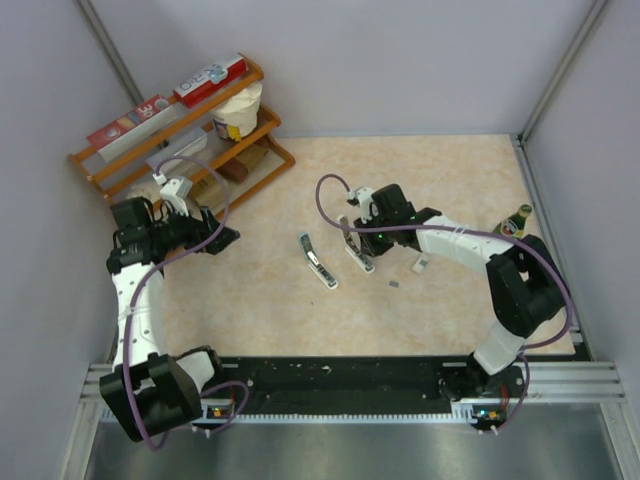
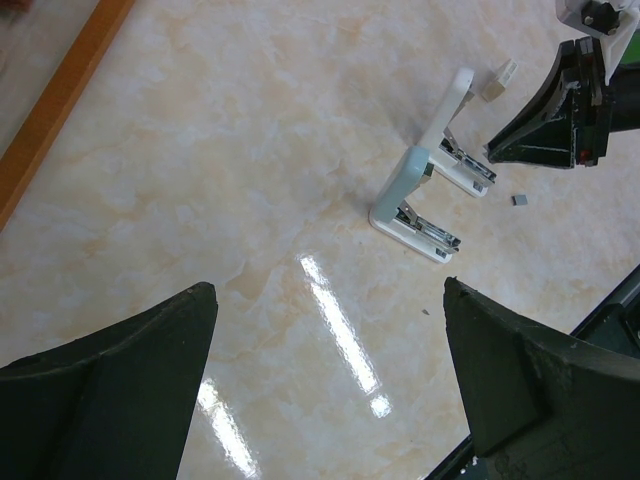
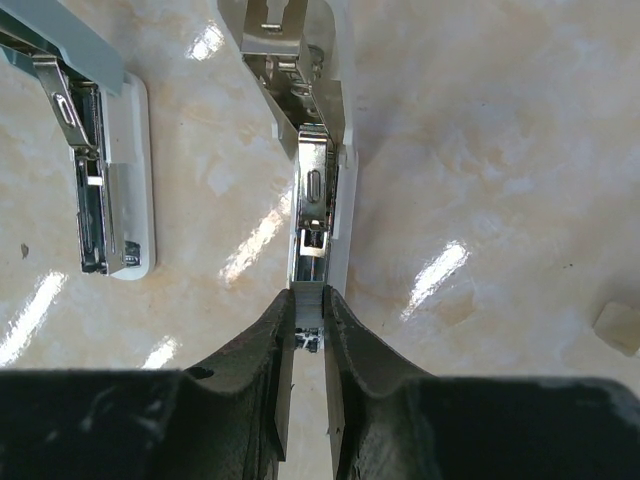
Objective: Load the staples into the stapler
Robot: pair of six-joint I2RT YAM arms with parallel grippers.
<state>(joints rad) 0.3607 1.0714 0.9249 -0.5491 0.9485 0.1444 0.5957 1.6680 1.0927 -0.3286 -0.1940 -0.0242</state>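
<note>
**Handling.** The small whitish rectangular staple packet (image 1: 420, 265) should be very light and stiff along its length, yet brittle. I judge it likely to snap or to skid on the glossy beige marbled table (image 1: 460, 180). Take hold across its long sides at mid-length, with light pressure. It lies flat on the table just right of my right gripper (image 3: 312, 300), not touching it. A smaller grey chip (image 1: 393, 283) lies slightly nearer and to its left.

**Right arm.** The elbow is out at the right, the forearm reaches left to table centre, and the wrist is pitched down. The fingers are pressed nearly together at one end of the white open stapler with the bare metal magazine (image 3: 315, 170). A pale sliver sits in the slit; I cannot tell whether it is staples or the rail's tip. A second open stapler (image 3: 105, 190) lies just left.

**Left arm.** It is at the left, beside the orange wooden rack (image 1: 180, 130). My left gripper (image 2: 328, 290) is spread wide, holding nothing, and faces both staplers.
</note>
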